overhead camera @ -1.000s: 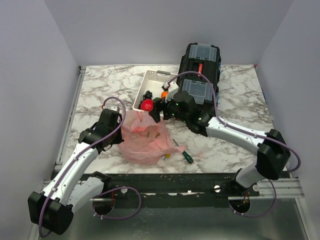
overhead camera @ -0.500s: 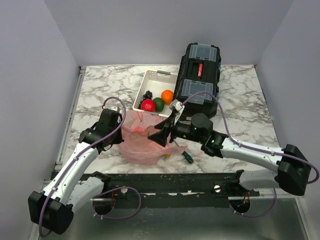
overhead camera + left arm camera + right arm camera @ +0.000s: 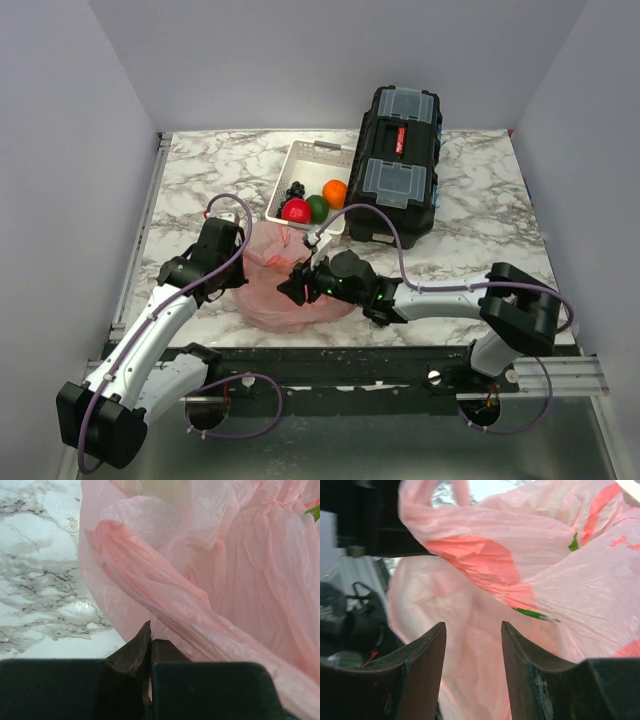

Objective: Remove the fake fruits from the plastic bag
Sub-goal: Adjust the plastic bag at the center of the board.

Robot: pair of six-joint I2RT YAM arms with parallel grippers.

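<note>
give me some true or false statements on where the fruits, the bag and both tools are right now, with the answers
1. The red fruit, dark green fruit and orange fruit sit in the white tray. True.
2. The right tool is shut on a fruit. False: its fingers are apart and empty, facing the pink bag.
3. The left tool is shut on the pink bag. True.
4. The black toolbox stands left of the tray in the top view. False: it stands to the tray's right.
5. The grapes lie on the table outside the tray. False: they are in the tray, beside the red fruit.
</note>
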